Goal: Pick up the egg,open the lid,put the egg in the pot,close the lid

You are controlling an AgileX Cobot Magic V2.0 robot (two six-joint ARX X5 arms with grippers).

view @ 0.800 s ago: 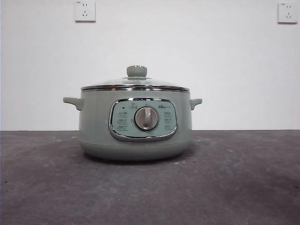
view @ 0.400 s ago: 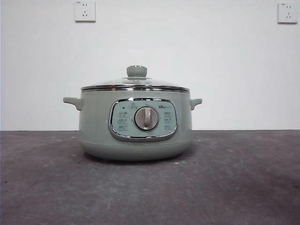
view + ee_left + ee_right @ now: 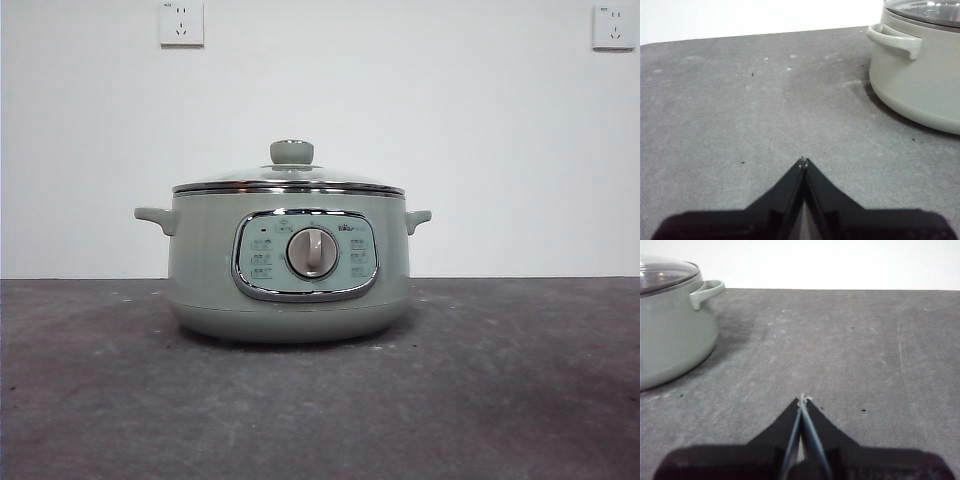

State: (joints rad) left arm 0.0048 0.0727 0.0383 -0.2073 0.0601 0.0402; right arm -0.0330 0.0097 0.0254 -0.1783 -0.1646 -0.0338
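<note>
While the lid (image 3: 289,180) sits closed on the pot (image 3: 288,265) mid-bench (image 3: 520,400), we see our left pincer (image 3: 803,161) and right pincer (image 3: 802,399) pressed together, empty, low beside it; no egg visible

Glass lid (image 3: 288,181) on green pot (image 3: 205,260)

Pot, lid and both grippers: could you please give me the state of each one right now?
Pot: upright on the table, covered.
Lid: seated on the pot, closed.
Left gripper: fingers shut, empty, beside the pot.
Right gripper: fingers shut, empty, beside the pot.
Egg: not in view.
</note>
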